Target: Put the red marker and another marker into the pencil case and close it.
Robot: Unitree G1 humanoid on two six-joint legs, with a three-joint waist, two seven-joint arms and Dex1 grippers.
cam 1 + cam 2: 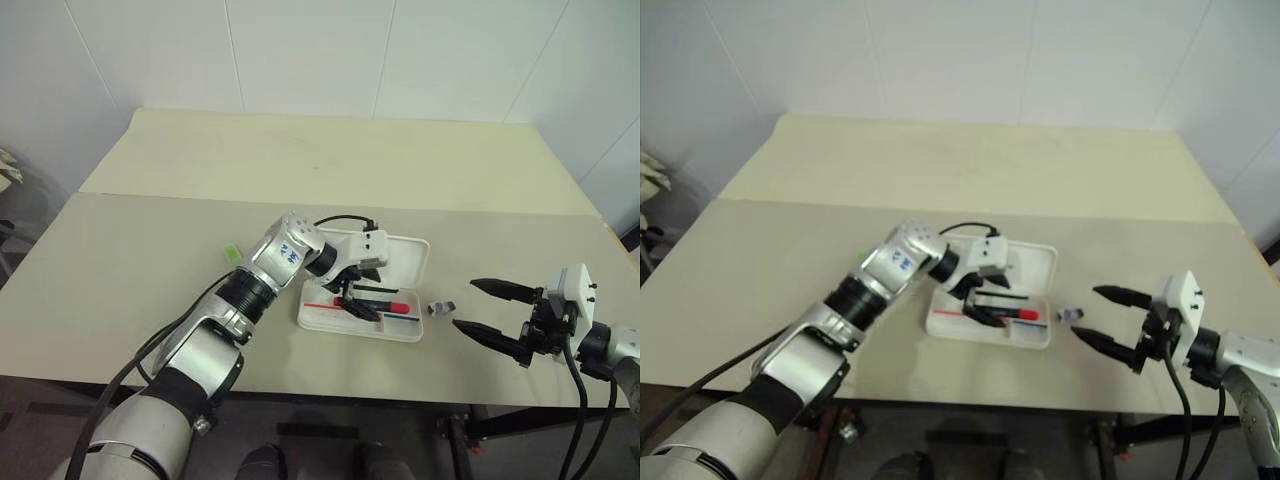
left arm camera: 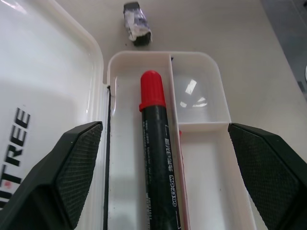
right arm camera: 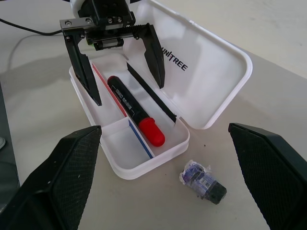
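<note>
- The pencil case [image 1: 405,255] lies open on the worktop [image 1: 300,160], near the middle of the head view. Its lid [image 3: 211,81] is flat on the far side, with dark letters on it.
- The red marker [image 3: 136,117] lies inside the tray of the case, in the long slot next to the lid. Its red cap points to the right of the head view. In the left wrist view the cap is near the end wall of the slot.
- A red stripe and a blue stripe run along the thin wall beside the marker.
- The left tool [image 1: 355,298] hangs over the open case, right above the marker. Its two black fingers are wide apart, one on each side of the marker, and they do not grip it.
- The right tool [image 1: 492,314] is on the right of the head view, well apart from the case. Its fingers are wide apart too and hold nothing.
- A small dark thing with a crinkly wrap [image 3: 204,181] lies on the worktop, just beside the right end of the case, between the case and the right tool.
- The light green marker [image 1: 231,254] lies on the worktop left of the case. The left arm hides part of it.
</note>
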